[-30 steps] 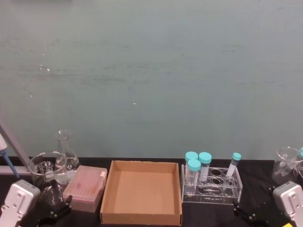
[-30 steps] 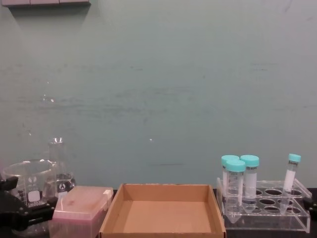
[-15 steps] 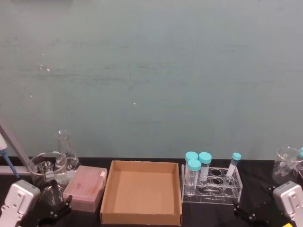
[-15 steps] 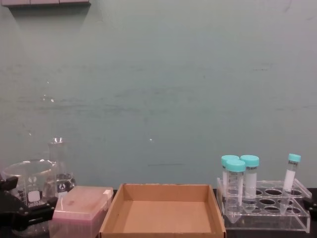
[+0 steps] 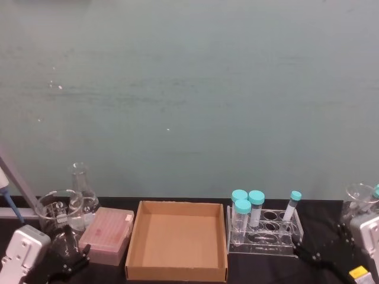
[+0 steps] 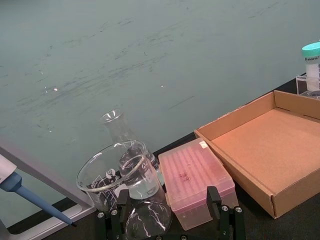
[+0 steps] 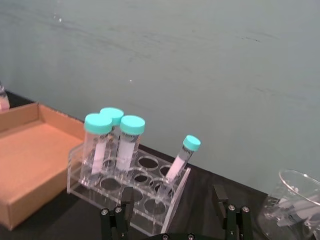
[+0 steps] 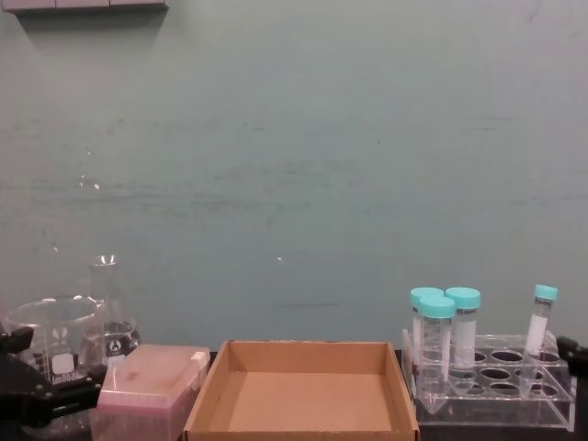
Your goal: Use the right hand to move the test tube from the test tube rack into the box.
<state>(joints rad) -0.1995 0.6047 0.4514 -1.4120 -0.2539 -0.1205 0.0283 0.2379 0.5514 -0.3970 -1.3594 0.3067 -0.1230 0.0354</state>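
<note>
Idling at lower left, the left gripper (image 6: 167,205) sits spread beside the beakers (image 6: 112,172). At centre lies the box (image 5: 135,242). Right of it, the test tube (image 5: 291,206) leans in the test tube rack (image 5: 263,247) (its right end). At lower right, the right hand (image 7: 172,197), jaws spread, could shove the light rack or clip the wide tubes (image 5: 247,207).

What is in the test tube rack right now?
The rack holds three wide teal-capped tubes at its left end and the slim test tube, leaning, near its right end. The other holes look empty; those behind the wide tubes are partly hidden.
</note>
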